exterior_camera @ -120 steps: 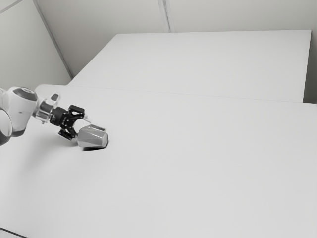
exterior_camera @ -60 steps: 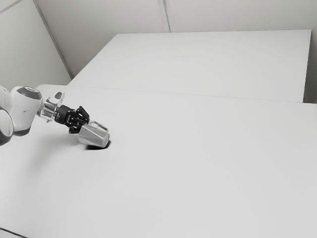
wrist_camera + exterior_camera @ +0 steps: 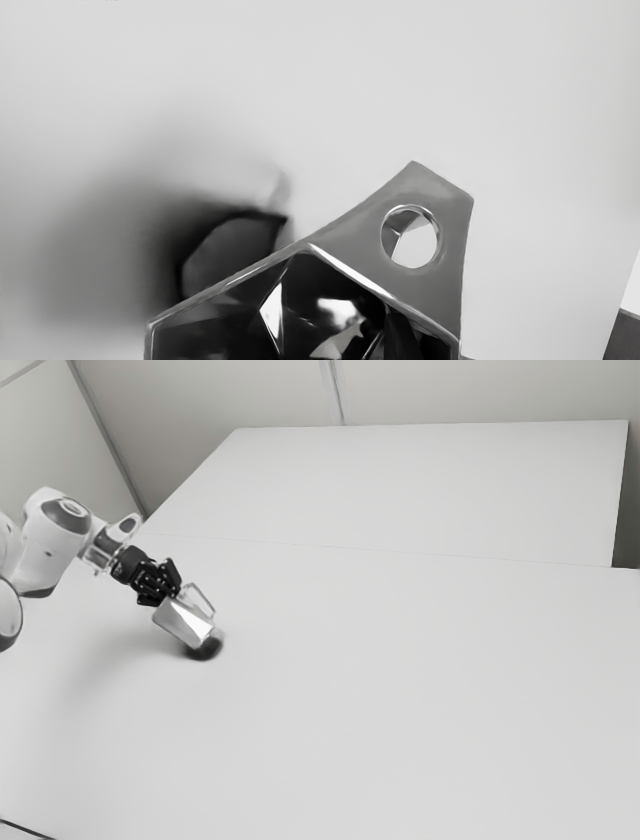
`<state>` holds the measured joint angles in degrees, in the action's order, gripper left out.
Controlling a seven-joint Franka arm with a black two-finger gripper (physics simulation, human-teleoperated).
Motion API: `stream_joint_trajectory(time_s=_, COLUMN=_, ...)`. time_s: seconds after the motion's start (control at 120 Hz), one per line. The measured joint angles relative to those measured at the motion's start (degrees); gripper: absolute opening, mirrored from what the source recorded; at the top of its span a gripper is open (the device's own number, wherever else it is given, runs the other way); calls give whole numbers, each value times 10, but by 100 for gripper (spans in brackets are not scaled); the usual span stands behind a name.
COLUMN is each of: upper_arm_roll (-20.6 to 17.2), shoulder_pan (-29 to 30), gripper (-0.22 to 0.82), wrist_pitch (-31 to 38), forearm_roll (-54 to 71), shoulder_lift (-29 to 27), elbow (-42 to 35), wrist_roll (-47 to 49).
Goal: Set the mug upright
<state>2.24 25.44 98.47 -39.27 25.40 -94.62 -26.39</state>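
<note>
Mug (image 3: 183, 622), glossy, grey, sharply faceted, aslant in the claw (image 3: 169, 594).

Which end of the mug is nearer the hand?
The open mouth: the wrist view looks into it past its rim, whereas the base slants down toward the table.

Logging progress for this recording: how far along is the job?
The grasp looks done: the gripper is closed on the mug near its rim. In hand: the mug, tilted, its opening toward the arm. Left: bring it fully upright, stand its base on the table, let go.
</note>
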Motion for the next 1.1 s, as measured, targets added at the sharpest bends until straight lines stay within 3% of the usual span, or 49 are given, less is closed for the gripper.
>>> stream_joint_trajectory(time_s=0.167, upper_arm_roll=-10, shoulder_pan=-81, gripper=-18, wrist_pitch=28, forearm_roll=180, shoulder_lift=-76, elbow=-14, wrist_roll=35)
stream_joint_trajectory(time_s=0.283, upper_arm_roll=-13, shoulder_pan=-140, gripper=-18, wrist_pitch=80, forearm_roll=271, shoulder_lift=-161, elbow=-102, wrist_roll=75)
stream_joint_trajectory(time_s=0.442, upper_arm_roll=-16, shoulder_pan=-190, gripper=-18, wrist_pitch=163, forearm_roll=321, shoulder_lift=-225, elbow=-205, wrist_roll=136)
stream_joint_trajectory(time_s=0.725, upper_arm_roll=-30, shoulder_pan=-216, gripper=-18, wrist_pitch=282, forearm_roll=337, shoulder_lift=-234, elbow=-266, wrist_roll=225)
stream_joint_trajectory(time_s=1.1, upper_arm_roll=-30, shoulder_pan=-202, gripper=-18, wrist_pitch=325, forearm_roll=334, shoulder_lift=-190, elbow=-279, wrist_roll=301)
